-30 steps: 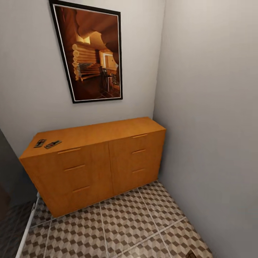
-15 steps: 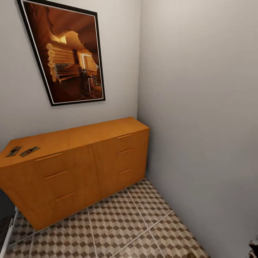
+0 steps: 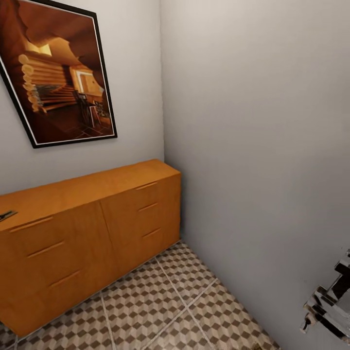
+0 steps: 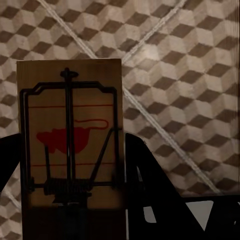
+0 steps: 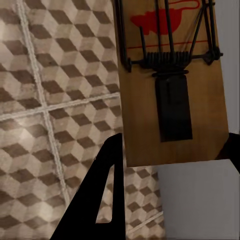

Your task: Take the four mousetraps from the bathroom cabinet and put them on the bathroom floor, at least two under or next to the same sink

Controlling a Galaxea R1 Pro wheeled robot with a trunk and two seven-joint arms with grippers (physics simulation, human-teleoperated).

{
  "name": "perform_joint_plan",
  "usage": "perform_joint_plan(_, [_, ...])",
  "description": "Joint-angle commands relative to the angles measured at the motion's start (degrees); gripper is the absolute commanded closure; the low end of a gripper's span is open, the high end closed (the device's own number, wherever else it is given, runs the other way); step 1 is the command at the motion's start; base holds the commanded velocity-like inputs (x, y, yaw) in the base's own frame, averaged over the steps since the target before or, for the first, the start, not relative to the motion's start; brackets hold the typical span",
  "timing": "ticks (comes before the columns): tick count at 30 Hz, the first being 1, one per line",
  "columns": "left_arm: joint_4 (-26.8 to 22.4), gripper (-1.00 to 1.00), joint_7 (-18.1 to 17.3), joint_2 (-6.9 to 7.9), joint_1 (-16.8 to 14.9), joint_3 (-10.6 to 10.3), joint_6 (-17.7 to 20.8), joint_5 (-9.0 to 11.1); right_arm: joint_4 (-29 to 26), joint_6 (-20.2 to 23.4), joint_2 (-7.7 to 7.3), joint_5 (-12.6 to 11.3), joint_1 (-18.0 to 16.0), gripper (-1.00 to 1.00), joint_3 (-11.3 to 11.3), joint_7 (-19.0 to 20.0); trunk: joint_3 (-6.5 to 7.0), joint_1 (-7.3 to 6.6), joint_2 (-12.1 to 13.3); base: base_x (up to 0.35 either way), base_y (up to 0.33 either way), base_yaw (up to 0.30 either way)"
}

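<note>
In the left wrist view my left gripper [image 4: 70, 170] is shut on a tan wooden mousetrap [image 4: 70, 120] with a red mouse print and a black wire spring. It hangs over the cube-patterned bathroom floor [image 4: 185, 65]. My right gripper [image 5: 167, 167] is likewise shut on a second mousetrap [image 5: 170, 75], held above the floor [image 5: 45, 100] beside a grey wall. In the head view the orange-brown cabinet [image 3: 87, 228] stands against the back wall. The end of another mousetrap [image 3: 6, 214] shows on its top at the picture's left edge. The sink is out of view.
A framed picture [image 3: 53, 82] hangs above the cabinet. A grey wall [image 3: 253, 160] closes the right side, meeting the back wall in a corner by the cabinet's end. Tiled floor [image 3: 165, 306] lies in front of the cabinet. Part of a chrome towel rack [image 3: 328, 304] shows at lower right.
The head view has swung to the right, so cabinet and picture sit further left in frame. The mousetraps on the cabinet top are now partly out of frame at the left edge. A chrome towel rack has come into view.
</note>
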Motion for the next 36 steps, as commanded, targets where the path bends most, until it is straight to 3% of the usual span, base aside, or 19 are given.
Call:
perform_joint_plan(1, [-0.08, 1.0, 0.31, 0.01, -0.02, -0.49, -0.1, 0.33, 0.02, -0.2, 0.0, 0.21, -0.02, 1.0, -0.15, -0.06, -0.05, 0.0, -0.03, 0.0, 0.0, -0.284])
perform_joint_plan(8, [-0.08, 1.0, 0.24, -0.09, -0.02, -0.52, -0.1, 0.33, 0.01, -0.25, 0.0, 0.24, -0.02, 1.0, -0.15, -0.05, -0.05, 0.0, -0.03, -0.038, 0.02, -0.284])
perform_joint_plan(23, [-0.08, 1.0, 0.22, -0.07, -0.02, -0.49, -0.1, 0.41, 0.01, -0.21, 0.03, 0.26, -0.01, 1.0, -0.13, -0.05, -0.05, 0.0, -0.03, -0.24, 0.135, -0.284])
perform_joint_plan(36, [-0.08, 1.0, 0.22, -0.07, -0.02, -0.49, -0.1, 0.42, 0.01, -0.21, 0.18, 0.24, 0.07, 1.0, -0.15, -0.05, 0.13, 0.0, -0.03, -0.021, 0.014, -0.284])
